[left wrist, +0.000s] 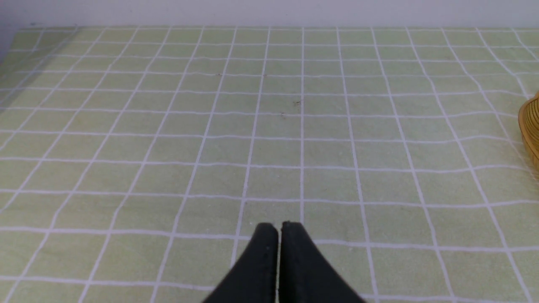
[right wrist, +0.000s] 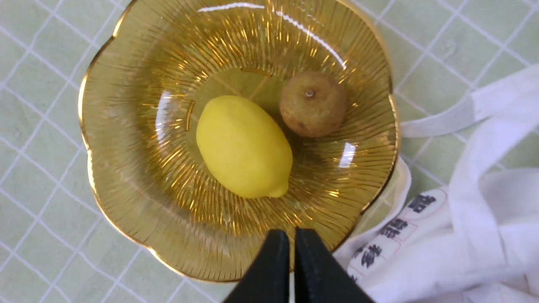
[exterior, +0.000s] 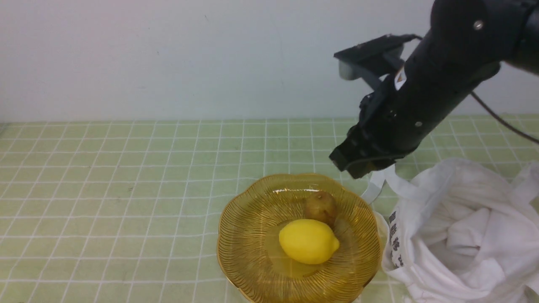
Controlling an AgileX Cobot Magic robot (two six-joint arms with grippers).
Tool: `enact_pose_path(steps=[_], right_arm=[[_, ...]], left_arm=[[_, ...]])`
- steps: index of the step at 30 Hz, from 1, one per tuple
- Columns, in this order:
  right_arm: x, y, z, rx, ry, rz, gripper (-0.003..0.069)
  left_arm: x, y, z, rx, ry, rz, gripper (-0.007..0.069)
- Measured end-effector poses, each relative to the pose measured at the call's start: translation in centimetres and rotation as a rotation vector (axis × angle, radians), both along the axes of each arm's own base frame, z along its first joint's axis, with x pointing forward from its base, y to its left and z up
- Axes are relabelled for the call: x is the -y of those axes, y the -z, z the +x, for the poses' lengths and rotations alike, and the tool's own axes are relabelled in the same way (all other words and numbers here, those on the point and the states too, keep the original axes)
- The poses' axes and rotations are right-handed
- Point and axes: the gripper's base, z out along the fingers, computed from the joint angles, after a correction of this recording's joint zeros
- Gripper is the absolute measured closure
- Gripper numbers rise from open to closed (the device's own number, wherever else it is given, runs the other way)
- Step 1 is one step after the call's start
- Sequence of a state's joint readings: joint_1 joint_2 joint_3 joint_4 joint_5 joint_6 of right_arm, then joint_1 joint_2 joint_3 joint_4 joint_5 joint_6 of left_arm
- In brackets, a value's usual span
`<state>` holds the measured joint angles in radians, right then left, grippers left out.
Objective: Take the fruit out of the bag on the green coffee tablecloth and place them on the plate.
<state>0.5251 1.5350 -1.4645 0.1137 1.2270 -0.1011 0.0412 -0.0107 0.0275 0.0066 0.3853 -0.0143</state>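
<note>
The yellow lemon [exterior: 308, 241] [right wrist: 244, 146] and the smaller brownish-green fruit [exterior: 321, 207] [right wrist: 313, 103] lie side by side in the amber scalloped plate [exterior: 248, 256] [right wrist: 126, 105] on the green grid tablecloth [exterior: 126, 189]. The white bag [exterior: 463, 235] [right wrist: 463, 235] with dark characters lies crumpled to the plate's right, touching its rim. My right gripper [right wrist: 292, 230] is shut and empty, raised above the plate's far right rim [exterior: 356, 166]. My left gripper [left wrist: 279, 224] is shut and empty over bare cloth; it does not show in the front view.
A white bag strap [exterior: 381, 183] lies between the plate and the bag under my right arm. A pale wall [exterior: 168, 59] stands behind the table. The plate's edge [left wrist: 531, 126] shows at the side of the left wrist view.
</note>
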Motion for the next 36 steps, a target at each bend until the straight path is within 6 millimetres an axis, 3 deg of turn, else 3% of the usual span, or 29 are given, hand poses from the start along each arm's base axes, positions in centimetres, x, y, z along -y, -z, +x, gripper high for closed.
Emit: enact_pose_path(steps=[3, 7, 10, 15, 21, 36], right_arm=[[2.8, -1.4, -4.7, 0.038, 0.017, 0.029, 0.0672], [5.1, -0.7, -8.6, 0.214, 0.050, 0.148, 0.0673], [6.4, 1.9, -10.6, 0.403, 0.089, 0.290, 0.0674], [7.7, 6.8, -13.0, 0.413, 0.175, 0.404, 0.0674], [8.0, 8.7, -13.6, 0.376, 0.181, 0.377, 0.0674], [8.0, 8.5, -13.4, 0.410, 0.184, 0.392, 0.0674]], left_arm=[[0.0, 0.0, 0.0, 0.000, 0.000, 0.000, 0.0632], [0.0, 0.0, 0.0, 0.000, 0.000, 0.000, 0.0632], [0.0, 0.0, 0.0, 0.000, 0.000, 0.000, 0.0632], [0.0, 0.0, 0.0, 0.000, 0.000, 0.000, 0.0632], [0.0, 0.0, 0.0, 0.000, 0.000, 0.000, 0.0632], [0.0, 0.0, 0.0, 0.000, 0.000, 0.000, 0.0632]])
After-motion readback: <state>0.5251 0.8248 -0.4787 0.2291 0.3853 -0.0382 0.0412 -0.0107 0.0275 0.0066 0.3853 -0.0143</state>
